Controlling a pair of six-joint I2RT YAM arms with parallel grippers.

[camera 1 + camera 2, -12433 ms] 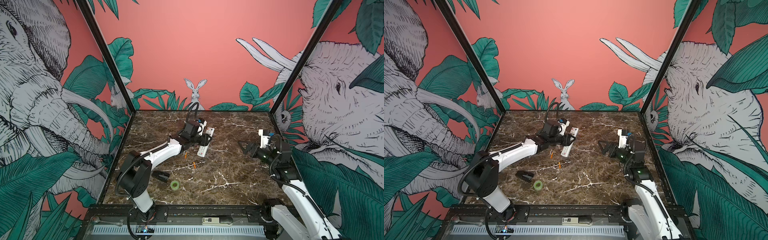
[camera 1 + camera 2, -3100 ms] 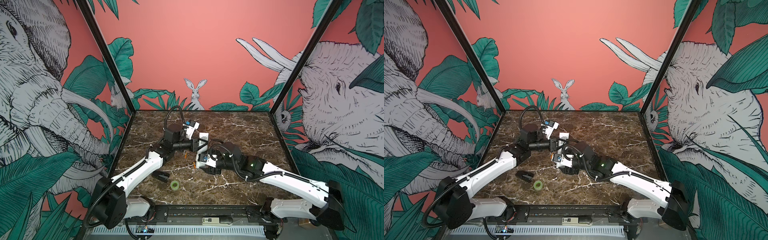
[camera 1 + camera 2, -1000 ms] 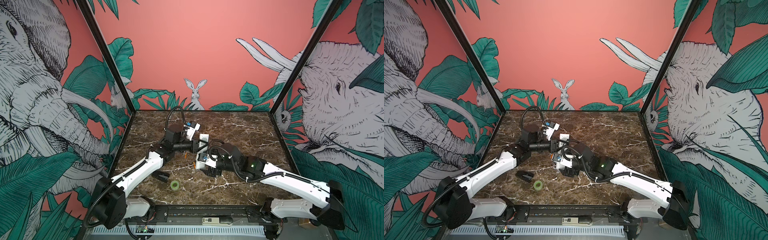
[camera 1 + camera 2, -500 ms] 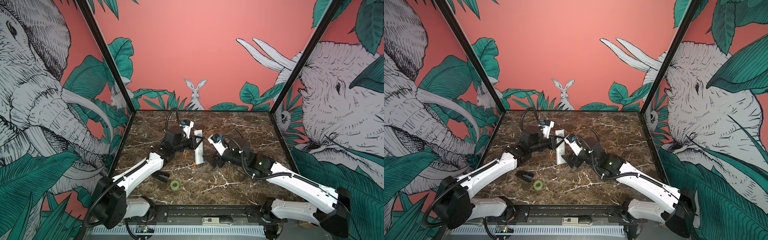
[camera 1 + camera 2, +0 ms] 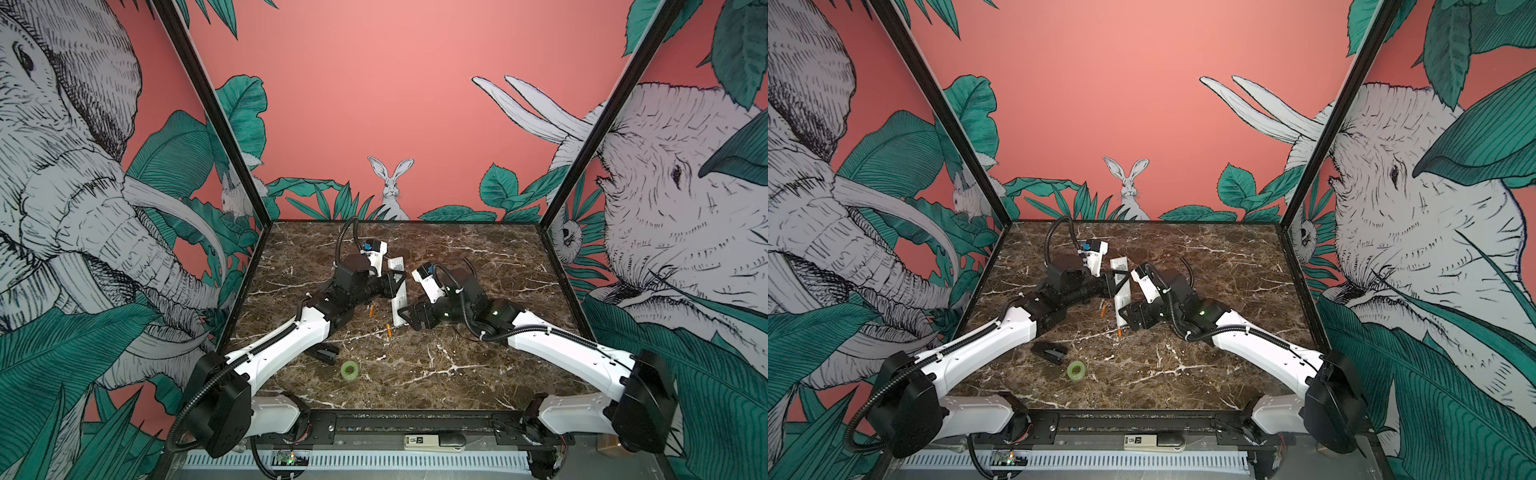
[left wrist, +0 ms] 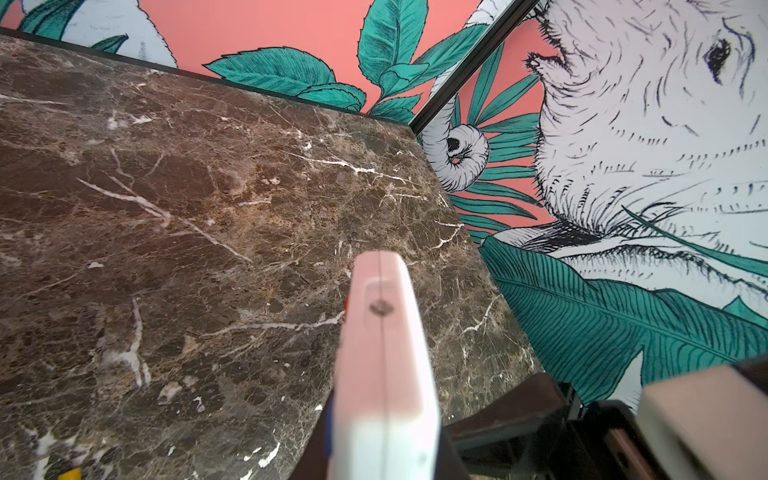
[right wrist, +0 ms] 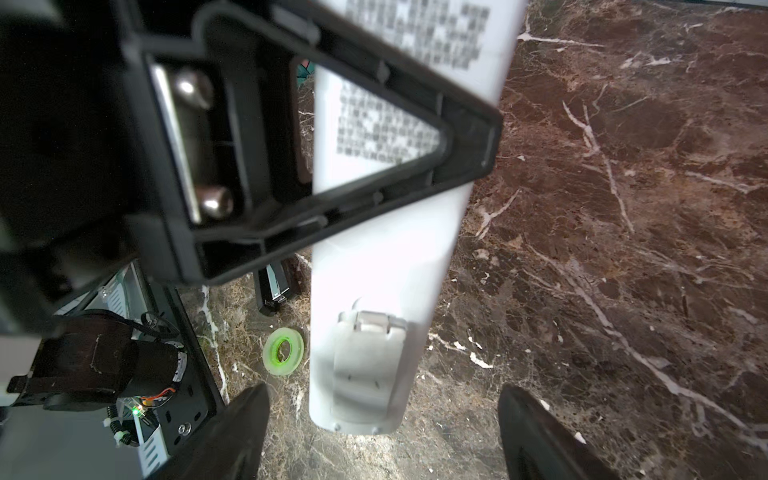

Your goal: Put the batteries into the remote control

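Observation:
My left gripper [image 5: 390, 286] is shut on the remote control [image 5: 398, 297], a long white bar held mid-table with its plain back towards the right arm. The left wrist view shows the remote control [image 6: 384, 374] edge-on between the jaws. In the right wrist view a grey cover [image 7: 365, 365] sits on the remote control [image 7: 386, 266] near its free end. My right gripper [image 7: 384, 440] is open, one finger on each side of that end, not touching it. Two orange batteries [image 5: 372, 310] [image 5: 389, 331] lie on the marble left of the remote.
A green tape roll [image 5: 349, 369] and a small black object [image 5: 326, 354] lie near the front left of the marble table [image 5: 478, 374]. A white device [image 5: 432, 441] rests on the front rail. Printed walls close the sides and back.
The right arm swung out to the right, then brought its open gripper back to the remote's near end. The left gripper has tipped the remote steeper and still holds it.

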